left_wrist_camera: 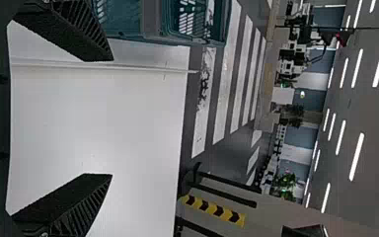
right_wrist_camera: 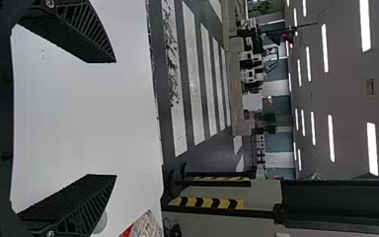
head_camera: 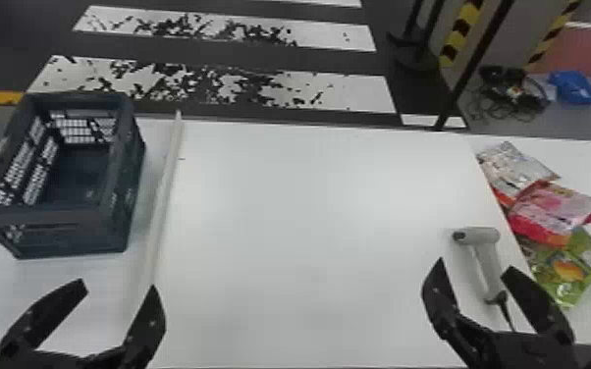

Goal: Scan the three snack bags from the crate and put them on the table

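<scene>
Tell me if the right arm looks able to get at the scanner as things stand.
Probably yes: its jaws stand open near the scanner, which lies uncovered on the white table.

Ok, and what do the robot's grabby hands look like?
The left gripper and right gripper are both black, each with two fingers that narrow toward the tips. Slanted ridges line the fingers' sides, with small pale dots, maybe screws.
</scene>
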Controlling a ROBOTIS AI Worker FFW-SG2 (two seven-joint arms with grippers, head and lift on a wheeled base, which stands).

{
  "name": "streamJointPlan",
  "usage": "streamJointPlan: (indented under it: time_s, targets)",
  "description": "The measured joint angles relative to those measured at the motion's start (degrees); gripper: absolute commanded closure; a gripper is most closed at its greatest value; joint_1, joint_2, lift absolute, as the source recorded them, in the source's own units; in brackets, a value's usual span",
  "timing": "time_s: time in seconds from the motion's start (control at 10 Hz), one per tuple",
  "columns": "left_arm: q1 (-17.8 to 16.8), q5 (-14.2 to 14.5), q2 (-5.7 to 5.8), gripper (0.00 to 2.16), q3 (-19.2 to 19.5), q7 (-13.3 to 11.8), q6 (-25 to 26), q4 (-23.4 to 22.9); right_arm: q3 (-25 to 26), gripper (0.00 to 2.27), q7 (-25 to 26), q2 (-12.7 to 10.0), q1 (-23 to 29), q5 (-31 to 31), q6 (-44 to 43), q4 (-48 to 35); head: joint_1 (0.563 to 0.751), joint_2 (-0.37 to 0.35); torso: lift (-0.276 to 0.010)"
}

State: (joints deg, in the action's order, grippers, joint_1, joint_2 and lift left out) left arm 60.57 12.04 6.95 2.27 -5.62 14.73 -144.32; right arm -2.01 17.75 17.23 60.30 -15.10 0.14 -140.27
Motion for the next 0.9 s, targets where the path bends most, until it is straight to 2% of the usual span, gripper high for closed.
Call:
streamJointPlan:
  time_s: [0.9]
  targets:
    - [-0.46,0.33,0.04,0.02,-0.09,-0.17,0.35,0.26,0.61,0.04,-0.34,0.19,0.04,-0.89,-0.69,-0.09,0.695,-0.11,-0.094]
